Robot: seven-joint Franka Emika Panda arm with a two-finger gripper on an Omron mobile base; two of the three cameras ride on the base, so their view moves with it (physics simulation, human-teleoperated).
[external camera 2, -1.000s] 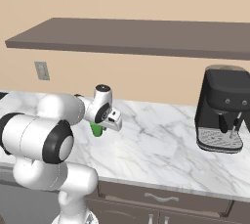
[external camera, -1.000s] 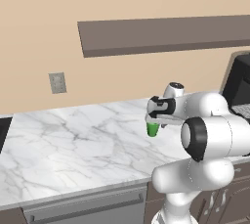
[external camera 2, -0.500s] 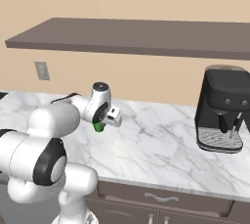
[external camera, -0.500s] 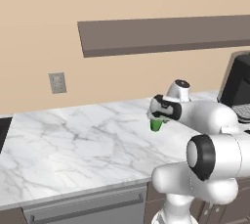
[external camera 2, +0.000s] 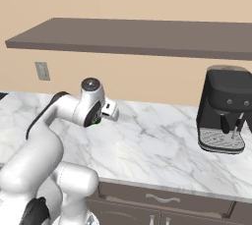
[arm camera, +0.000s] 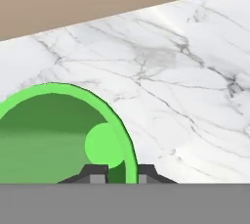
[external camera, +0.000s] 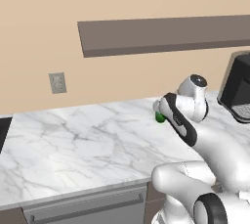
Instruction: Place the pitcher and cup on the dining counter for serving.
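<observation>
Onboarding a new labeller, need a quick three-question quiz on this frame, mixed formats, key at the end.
1. True or false: the cup stands on a marble worktop.
2. Multiple choice. In the hand view, the two fingertips sit: A) both inside the cup; B) one on each side of the cup's rim; C) well away from the cup.
3. Short answer: what appliance stands at the right end of the worktop in the right base view?

Key
1. True.
2. B: the gripper has its jaws nearly together across the green wall, one tip inside and one outside.
3. A dark coffee machine.
</observation>
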